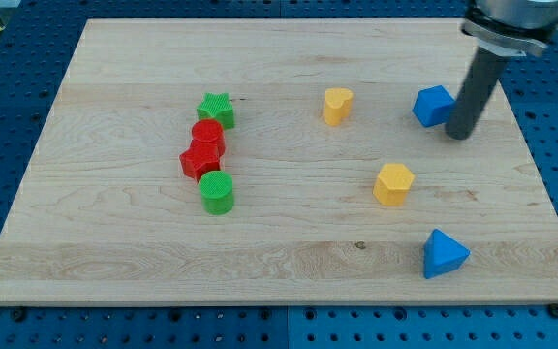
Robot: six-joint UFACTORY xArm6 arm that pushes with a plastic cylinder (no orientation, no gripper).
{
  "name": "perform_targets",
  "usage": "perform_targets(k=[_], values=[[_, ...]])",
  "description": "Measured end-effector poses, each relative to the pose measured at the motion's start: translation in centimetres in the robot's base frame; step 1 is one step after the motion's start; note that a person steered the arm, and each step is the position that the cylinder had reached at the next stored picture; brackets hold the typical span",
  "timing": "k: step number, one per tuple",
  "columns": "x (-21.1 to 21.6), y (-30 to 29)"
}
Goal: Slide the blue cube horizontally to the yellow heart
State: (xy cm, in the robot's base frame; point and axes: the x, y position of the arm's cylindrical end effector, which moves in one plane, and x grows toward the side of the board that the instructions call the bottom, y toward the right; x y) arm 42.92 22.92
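Observation:
The blue cube (433, 106) sits on the wooden board toward the view's upper right. The yellow heart (336, 105) lies to its left at about the same height, roughly a hundred pixels away. My tip (460, 133) rests on the board just right of the blue cube and slightly below it, touching or nearly touching its right side. The dark rod rises from there toward the view's top right.
A yellow hexagonal block (393, 183) lies below the cube and heart. A blue triangular block (444, 254) sits at the lower right. At the left, a green star (216, 109), two red blocks (202, 149) and a green cylinder (217, 192) form a column.

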Motion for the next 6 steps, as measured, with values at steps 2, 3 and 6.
perform_targets(k=[2, 3, 6], values=[[-4.6, 4.0], [-5.0, 3.5], [-5.0, -1.4]])
